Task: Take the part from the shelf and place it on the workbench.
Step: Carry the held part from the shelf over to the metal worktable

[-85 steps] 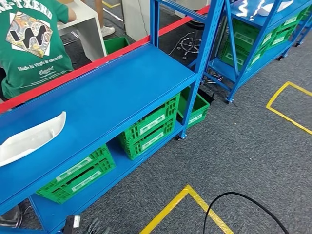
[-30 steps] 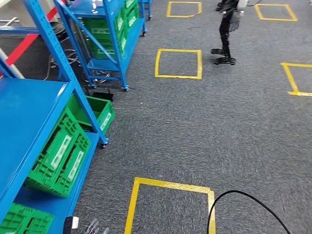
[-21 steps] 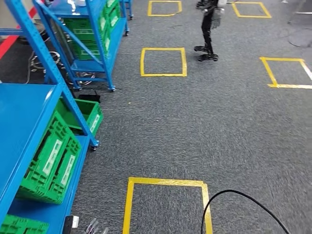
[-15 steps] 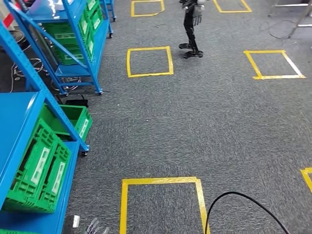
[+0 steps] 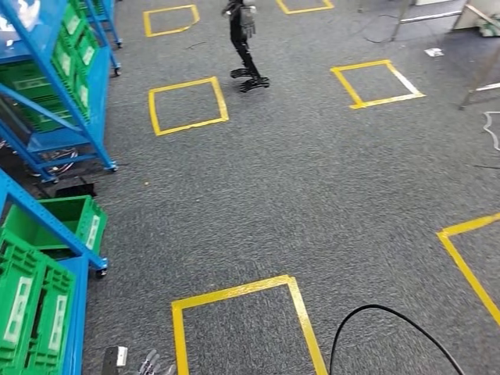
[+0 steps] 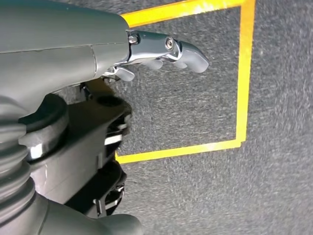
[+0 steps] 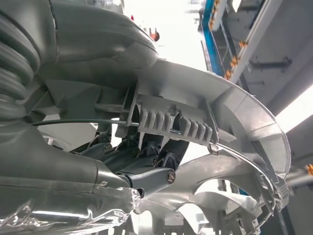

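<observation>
The right hand [image 7: 147, 161] grips the part [image 7: 221, 122], a pale grey moulded plastic piece with ribs and a curved rim; in the right wrist view its fingers [image 7: 155, 178] are wrapped under the piece, which is held up against bright ceiling lights and blue racking. The left hand [image 6: 110, 73] holds nothing; its silver fingers [image 6: 173, 49] reach out straight over grey carpet, and how far they are spread I cannot tell. Its fingertips also peek in at the bottom edge of the head view [image 5: 150, 364].

Nearest on the floor [image 5: 330, 180] is a square of yellow tape [image 5: 248, 320], with a black cable [image 5: 383, 320] looping just beside it. To the left stands the blue shelf [image 5: 76, 312], green crates [image 5: 35, 305] on its lower level and an open green bin [image 5: 70, 223] at its end. Further off, a second blue shelf [image 5: 58, 86] carries more green crates. Beyond lie other yellow squares, and another robot [image 5: 243, 39] stands far back on the carpet.
</observation>
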{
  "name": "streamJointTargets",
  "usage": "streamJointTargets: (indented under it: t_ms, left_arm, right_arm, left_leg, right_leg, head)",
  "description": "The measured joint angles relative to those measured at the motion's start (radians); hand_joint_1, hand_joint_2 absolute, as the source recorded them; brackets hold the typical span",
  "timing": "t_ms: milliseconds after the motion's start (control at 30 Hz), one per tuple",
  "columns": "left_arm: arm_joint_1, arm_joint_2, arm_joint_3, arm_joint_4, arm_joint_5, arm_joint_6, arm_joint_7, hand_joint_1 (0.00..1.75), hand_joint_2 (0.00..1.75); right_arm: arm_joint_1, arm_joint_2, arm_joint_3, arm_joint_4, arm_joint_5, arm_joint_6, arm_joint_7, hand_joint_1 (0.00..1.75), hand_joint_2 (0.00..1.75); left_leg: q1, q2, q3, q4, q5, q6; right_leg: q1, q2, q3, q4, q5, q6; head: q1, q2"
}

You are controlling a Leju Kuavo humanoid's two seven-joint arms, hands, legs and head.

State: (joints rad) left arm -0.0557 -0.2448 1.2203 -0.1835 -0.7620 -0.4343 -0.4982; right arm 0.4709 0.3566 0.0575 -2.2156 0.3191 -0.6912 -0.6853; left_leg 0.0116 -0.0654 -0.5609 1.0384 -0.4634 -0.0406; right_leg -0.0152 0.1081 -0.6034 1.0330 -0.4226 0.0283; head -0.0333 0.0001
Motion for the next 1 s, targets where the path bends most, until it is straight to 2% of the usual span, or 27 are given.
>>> streamJointTargets:
  t_ms: [33,67,100,133,167,233,267,300,333,367,400,467,500,533,600,633,700,767,800,833,867,900,933,967,1000]
  left_arm:
    - [-0.001,0.0,0.0,0.0,0.0,0.0,0.0,0.0,1.75]
    - [-0.002,0.001,0.0,0.0,0.0,-0.001,-0.001,0.0,1.75]
    - [-0.003,0.001,0.0,0.0,0.0,-0.002,-0.001,0.0,1.75]
    - [-0.004,0.001,0.0,0.0,-0.001,-0.002,-0.001,0.0,1.75]
    - [-0.005,0.0,0.0,0.0,-0.001,-0.003,-0.002,0.0,1.75]
    - [-0.004,0.0,0.0,0.0,-0.001,-0.005,-0.002,0.0,1.75]
    - [-0.001,0.0,0.0,0.0,-0.001,-0.005,-0.002,0.0,1.75]
    - [0.001,0.0,0.0,0.0,-0.001,-0.005,-0.002,0.0,1.75]
    - [0.002,0.001,0.0,0.0,-0.001,-0.005,-0.002,0.0,1.75]
    - [0.002,0.001,0.0,0.0,-0.001,-0.006,-0.002,0.0,1.75]
    - [0.001,0.0,0.0,0.0,-0.001,-0.007,-0.002,0.0,1.75]
    - [0.0,0.0,0.0,0.0,-0.001,-0.011,-0.002,0.0,1.75]
    - [0.0,0.0,0.0,0.0,-0.001,-0.013,-0.002,0.0,1.75]
    - [0.0,0.0,0.0,0.0,-0.001,-0.014,-0.002,0.0,1.75]
    - [0.0,-0.001,0.0,0.0,-0.002,-0.014,-0.002,0.0,1.75]
    - [-0.001,-0.002,0.0,0.0,-0.002,-0.012,-0.001,0.0,1.75]
    - [-0.002,-0.003,0.0,0.0,-0.002,-0.009,0.0,0.0,1.75]
    - [0.001,-0.003,0.0,0.0,-0.001,-0.008,0.001,0.0,1.75]
    - [0.003,-0.003,0.0,0.0,-0.001,-0.008,0.001,0.0,1.75]
    - [0.004,-0.003,0.0,0.0,-0.001,-0.008,0.001,0.0,1.75]
    - [0.005,-0.003,0.0,0.0,-0.001,-0.008,0.001,0.0,1.75]
    - [0.004,-0.003,0.0,0.0,-0.001,-0.008,0.0,0.0,1.75]
    - [0.004,-0.003,0.0,0.0,-0.001,-0.009,0.0,0.0,1.75]
    - [0.004,-0.003,0.0,0.0,-0.001,-0.009,-0.001,0.0,1.75]
    - [0.004,-0.003,0.0,0.0,-0.001,-0.009,-0.001,0.0,1.75]
  right_arm:
    - [0.001,0.0,0.0,0.0,0.0,0.0,0.0,1.75,1.75]
    - [0.001,0.0,0.0,0.0,0.001,0.0,0.0,1.75,1.75]
    - [0.002,0.0,0.0,0.0,0.001,0.0,0.0,1.75,1.75]
    - [0.003,0.0,-0.001,0.0,0.002,0.0,-0.001,1.75,1.75]
    - [0.003,0.0,0.0,0.0,0.002,0.0,0.0,1.75,1.75]
    - [0.002,0.0,0.0,0.0,0.002,0.0,0.0,1.75,1.75]
    - [0.001,0.0,0.0,0.0,0.002,0.0,0.0,1.75,1.75]
    - [0.001,0.0,0.0,0.0,0.002,0.0,0.0,1.75,1.75]
    - [0.002,0.0,0.0,0.0,0.002,0.0,0.0,1.75,1.75]
    - [0.002,0.0,0.0,0.0,0.002,0.0,0.0,1.75,1.75]
    - [0.002,0.0,0.0,0.0,0.003,0.0,0.0,1.75,1.75]
    - [0.001,0.0,0.0,0.0,0.003,0.0,0.0,1.75,1.75]
    - [0.002,0.0,0.0,0.0,0.004,0.0,0.0,1.75,1.75]
    - [0.002,0.0,0.0,-0.001,0.004,0.0,0.0,1.75,1.75]
    - [0.005,0.0,-0.001,-0.002,0.003,0.0,0.0,1.75,1.75]
    - [0.007,0.0,-0.001,-0.002,0.003,0.0,0.0,1.75,1.75]
    - [0.009,0.001,0.0,-0.002,0.004,0.0,0.0,1.75,1.75]
    - [0.006,0.001,0.002,-0.002,0.006,0.0,0.0,1.75,1.75]
    - [0.005,0.001,0.003,-0.002,0.006,0.0,0.0,1.75,1.75]
    - [0.005,0.001,0.004,-0.002,0.006,0.0,0.0,1.75,1.75]
    - [0.005,0.0,0.004,-0.002,0.006,0.0,0.001,1.75,1.75]
    - [0.005,0.001,0.004,-0.002,0.006,0.0,0.001,1.75,1.75]
    - [0.005,0.001,0.004,-0.002,0.006,0.0,0.001,1.75,1.75]
    - [0.005,0.001,0.005,-0.002,0.006,0.0,0.001,1.75,1.75]
    - [0.004,0.001,0.005,-0.002,0.006,0.0,0.001,1.75,1.75]
  left_leg:
    - [0.001,-0.017,0.01,-0.028,0.004,0.002]
    - [0.0,-0.017,0.014,-0.038,0.001,0.006]
    - [-0.001,-0.006,0.013,-0.04,0.002,0.013]
    - [-0.001,0.005,0.014,-0.044,0.005,0.019]
    - [-0.001,0.017,0.014,-0.047,0.008,0.027]
    - [-0.003,0.044,0.015,-0.05,0.009,0.037]
    - [-0.005,0.058,0.015,-0.05,0.008,0.04]
    - [-0.007,0.073,0.015,-0.049,0.007,0.041]
    - [-0.009,0.087,0.015,-0.049,0.007,0.042]
    - [-0.009,0.102,0.017,-0.049,0.006,0.042]
    - [-0.01,0.115,0.019,-0.049,0.004,0.04]
    - [-0.012,0.138,0.027,-0.048,-0.002,0.034]
    - [-0.015,0.147,0.03,-0.047,-0.005,0.029]
    - [-0.017,0.155,0.033,-0.046,-0.007,0.024]
    - [-0.018,0.173,0.036,-0.048,-0.008,0.015]
    - [-0.016,0.174,0.037,-0.047,-0.011,0.009]
    - [-0.013,0.137,0.022,-0.008,-0.044,-0.002]
    - [-0.011,0.089,-0.033,0.11,-0.109,-0.009]
    - [-0.011,0.08,-0.067,0.177,-0.136,-0.01]
    - [-0.011,0.078,-0.093,0.223,-0.147,-0.011]
    - [-0.011,0.076,-0.102,0.235,-0.137,-0.01]
    - [-0.01,0.072,-0.093,0.21,-0.108,-0.009]
    - [-0.009,0.063,-0.068,0.153,-0.068,-0.008]
    - [-0.005,0.037,-0.036,0.085,-0.033,-0.007]
    - [0.0,0.006,-0.007,0.021,-0.011,-0.007]
  right_leg:
    - [-0.001,0.011,-0.005,0.0,0.002,0.007]
    - [-0.002,0.022,-0.009,-0.002,0.006,0.014]
    - [-0.005,0.031,-0.014,-0.006,0.009,0.021]
    - [-0.005,0.022,-0.018,-0.004,0.008,0.026]
    - [-0.004,-0.001,-0.027,0.01,-0.002,0.029]
    - [0.0,-0.066,-0.07,0.104,-0.058,0.032]
    - [0.001,-0.084,-0.101,0.173,-0.093,0.034]
    - [0.001,-0.092,-0.129,0.237,-0.12,0.035]
    - [0.001,-0.096,-0.142,0.272,-0.128,0.036]
    - [0.001,-0.098,-0.137,0.269,-0.119,0.036]
    - [0.002,-0.105,-0.111,0.226,-0.094,0.035]
    - [0.005,-0.144,-0.03,0.087,-0.039,0.031]
    - [0.008,-0.161,0.0,0.035,-0.024,0.025]
    - [0.011,-0.17,0.015,0.008,-0.02,0.019]
    - [0.014,-0.153,0.012,0.002,-0.019,0.005]
    - [0.012,-0.142,0.01,0.0,-0.017,0.0]
    - [0.007,-0.12,0.009,-0.004,-0.011,-0.011]
    - [0.003,-0.098,0.007,-0.006,-0.008,-0.017]
    - [0.003,-0.086,0.006,-0.006,-0.008,-0.019]
    - [0.003,-0.072,0.006,-0.006,-0.007,-0.019]
    - [0.003,-0.058,0.005,-0.006,-0.006,-0.019]
    - [0.002,-0.043,0.006,-0.006,-0.005,-0.017]
    - [0.001,-0.028,0.006,-0.005,-0.004,-0.015]
    - [0.0,-0.014,0.006,-0.005,-0.003,-0.011]
    - [0.0,-0.001,0.003,-0.003,-0.002,-0.007]
  head:
    - [0.0,0.0]
    - [0.0,0.0]
    - [0.0,0.0]
    - [0.0,0.0]
    - [0.003,0.0]
    - [0.011,0.0]
    - [0.015,0.0]
    - [0.016,0.0]
    - [0.016,0.0]
    - [0.016,0.0]
    - [0.016,0.0]
    - [0.017,0.0]
    - [0.017,0.0]
    - [0.016,0.0]
    - [0.016,0.0]
    - [0.016,0.0]
    - [0.014,0.0]
    - [0.009,0.0]
    - [0.008,0.0]
    - [0.007,0.0]
    - [0.006,0.0]
    - [0.006,0.0]
    - [0.006,0.0]
    - [0.006,0.0]
    - [0.005,0.0]
